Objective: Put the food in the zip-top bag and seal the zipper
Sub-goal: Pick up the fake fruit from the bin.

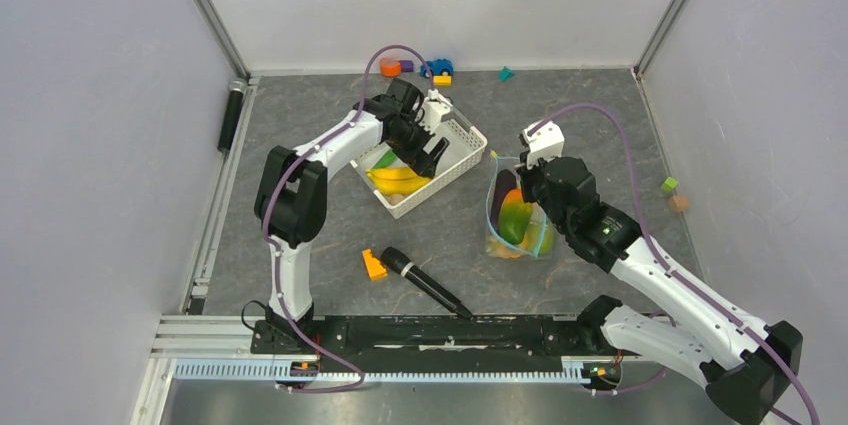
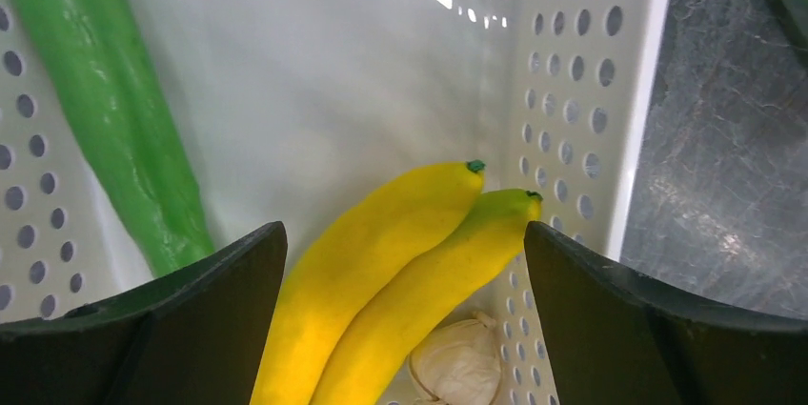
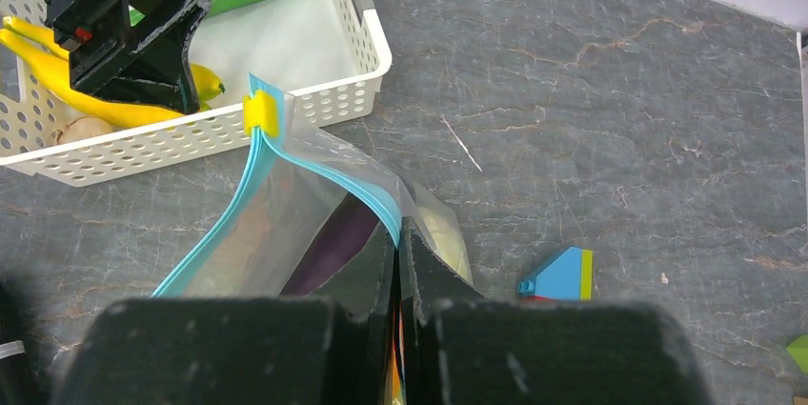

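Observation:
The clear zip-top bag (image 1: pixel 515 223) stands on the table with an eggplant (image 3: pixel 338 238) and green and orange food inside. My right gripper (image 3: pixel 398 233) is shut on the bag's mouth edge, right at the light-blue zipper (image 3: pixel 324 162). A yellow slider (image 3: pixel 262 114) sits at the zipper's far end. My left gripper (image 2: pixel 402 243) hangs open inside the white basket (image 2: pixel 572 91), its fingers either side of two yellow bananas (image 2: pixel 400 262). A green cucumber (image 2: pixel 114 119) lies along the basket's other side. In the top view the left gripper (image 1: pixel 425 150) is over the bananas (image 1: pixel 395 180).
A pale garlic bulb (image 2: pixel 457 367) lies beside the bananas. A black microphone (image 1: pixel 425 280) and an orange block (image 1: pixel 374 264) lie near the front. A toy car and blocks (image 1: pixel 435 70) sit by the back wall. A blue block (image 3: pixel 562 276) lies right of the bag.

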Controlling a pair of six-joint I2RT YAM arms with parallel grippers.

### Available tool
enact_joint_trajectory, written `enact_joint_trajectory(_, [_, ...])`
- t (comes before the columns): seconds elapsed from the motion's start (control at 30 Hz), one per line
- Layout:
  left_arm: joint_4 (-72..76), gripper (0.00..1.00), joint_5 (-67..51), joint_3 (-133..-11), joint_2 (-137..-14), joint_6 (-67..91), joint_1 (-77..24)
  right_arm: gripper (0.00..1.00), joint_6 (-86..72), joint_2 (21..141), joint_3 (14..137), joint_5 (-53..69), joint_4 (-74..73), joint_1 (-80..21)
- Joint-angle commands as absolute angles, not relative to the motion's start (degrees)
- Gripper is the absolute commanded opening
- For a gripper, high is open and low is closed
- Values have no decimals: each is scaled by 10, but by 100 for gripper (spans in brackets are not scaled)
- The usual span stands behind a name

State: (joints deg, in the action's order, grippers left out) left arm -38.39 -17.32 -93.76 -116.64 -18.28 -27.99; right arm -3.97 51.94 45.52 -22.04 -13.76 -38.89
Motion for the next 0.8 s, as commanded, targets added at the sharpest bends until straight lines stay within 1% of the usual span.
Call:
enact_joint_trajectory(0.0, [-393, 99, -221, -953, -1163, -186, -281, 4, -33, 517, 460, -222, -124, -390])
enact_joint_trajectory(0.13, [-423, 95, -213, -980, -1194, -185, -284, 4, -34, 510, 459, -222, -124, -389])
enact_joint_trajectory(0.37, [-470, 86, -133, -1022, -1239, -194, -307, 4, -34, 504, 460, -223, -128, -390])
enact_joint_trajectory(0.57, [-490, 70, -82, -1037, -1258, -208, -328, 5, -36, 500, 459, -223, -128, -390])
enact_joint_trajectory(0.63, [-491, 63, -74, -1039, -1260, -208, -330, 5, -36, 500, 460, -225, -128, -390])
enact_joint_trajectory(0.73, [-491, 48, -70, -1042, -1258, -207, -331, 5, -37, 499, 460, -225, -129, -390])
enact_joint_trajectory(0.77, [-491, 41, -71, -1042, -1256, -206, -332, 5, -37, 498, 460, -224, -129, -389])
